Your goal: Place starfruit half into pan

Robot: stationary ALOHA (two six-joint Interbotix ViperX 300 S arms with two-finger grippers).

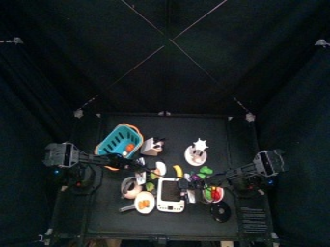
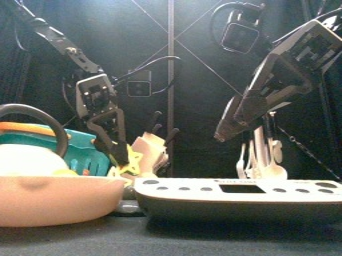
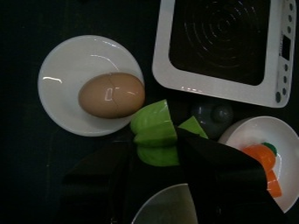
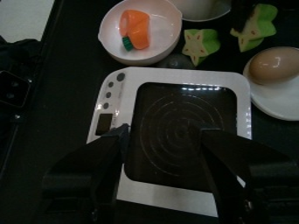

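Note:
Green starfruit halves (image 3: 156, 122) lie between the egg plate and a white cooktop (image 3: 228, 44). My left gripper (image 3: 158, 156) hangs just above them, jaws open, with one green piece (image 3: 158, 157) between the jaws; I cannot tell if they touch it. The rim of a grey round vessel (image 3: 163, 206), perhaps the pan, shows beside that gripper. My right gripper (image 4: 163, 140) is open and empty above the cooktop (image 4: 181, 114). In the right wrist view, two starfruit halves (image 4: 201, 44) (image 4: 257, 24) lie beyond the cooktop.
A brown egg (image 3: 111, 94) sits on a white plate (image 3: 59, 74). A white bowl (image 4: 163, 10) holds carrot pieces (image 4: 136, 26). A teal basket (image 1: 119, 142) and a white star-shaped object (image 1: 198, 147) stand at the back of the table.

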